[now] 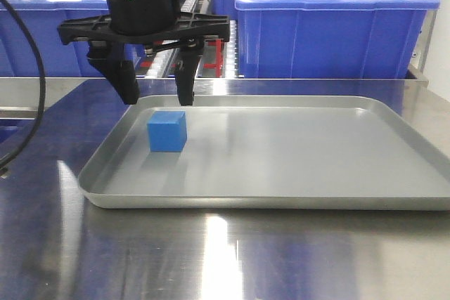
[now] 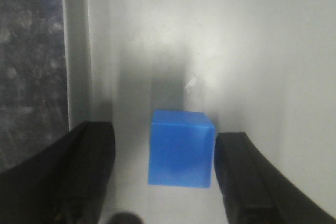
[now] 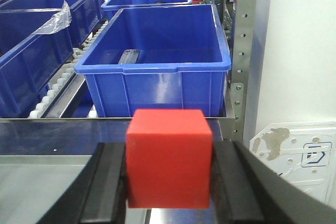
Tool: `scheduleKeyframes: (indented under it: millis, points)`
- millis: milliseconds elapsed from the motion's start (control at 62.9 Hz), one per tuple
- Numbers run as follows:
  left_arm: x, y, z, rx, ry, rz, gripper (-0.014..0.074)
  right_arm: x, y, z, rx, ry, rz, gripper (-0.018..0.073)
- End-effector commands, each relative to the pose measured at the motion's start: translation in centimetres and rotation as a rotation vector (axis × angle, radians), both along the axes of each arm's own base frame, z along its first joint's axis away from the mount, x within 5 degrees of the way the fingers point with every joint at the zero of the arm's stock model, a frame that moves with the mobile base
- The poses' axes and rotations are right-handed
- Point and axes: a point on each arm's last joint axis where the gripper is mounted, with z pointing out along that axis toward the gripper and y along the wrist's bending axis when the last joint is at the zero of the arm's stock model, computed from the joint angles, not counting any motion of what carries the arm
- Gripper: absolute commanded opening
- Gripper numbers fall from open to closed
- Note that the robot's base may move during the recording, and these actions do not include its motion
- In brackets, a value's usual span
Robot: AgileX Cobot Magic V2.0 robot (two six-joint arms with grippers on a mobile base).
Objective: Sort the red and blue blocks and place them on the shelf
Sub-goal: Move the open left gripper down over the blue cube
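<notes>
- Tray [image 1: 281, 194] on the steel table [image 1: 225, 265] carries the blue block [image 1: 167, 131], which sits flat on its base near the left rim.
- Left gripper [image 1: 157, 98] hangs just over the cube with its jaws wide. In the wrist view one finger stands to either side of it, with no contact visible.
- Right gripper [image 3: 170, 182] is clamped on the red block [image 3: 169, 156], with fingers on opposite side faces, facing the blue bins [image 3: 157, 72].
- Handling, judged: both cubes look rigid, light and matte, so they are unlikely to slip or crush. A moderate squeeze should do.
- Best hold: two parallel side faces at mid-height, fingers square to them. An off-centre pinch could twist the cube on the smooth tray.
</notes>
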Motion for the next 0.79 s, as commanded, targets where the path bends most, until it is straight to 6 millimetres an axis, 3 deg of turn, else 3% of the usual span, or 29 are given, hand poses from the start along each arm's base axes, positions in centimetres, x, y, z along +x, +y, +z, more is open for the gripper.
scheduleKeyframes:
  millis: [0, 779]
  points:
    - [-0.1, -0.2, 2.8, -0.057, -0.091, -0.004, 0.0482, -0.1, 0.0, 1.7, -0.016, -0.111, -0.005, 0.0372]
    - [0.0, -1.0, 1.4, -0.061, -0.049, -0.008, 0.0482, -0.1, 0.0, 1.7, -0.016, -0.111, -0.005, 0.0372]
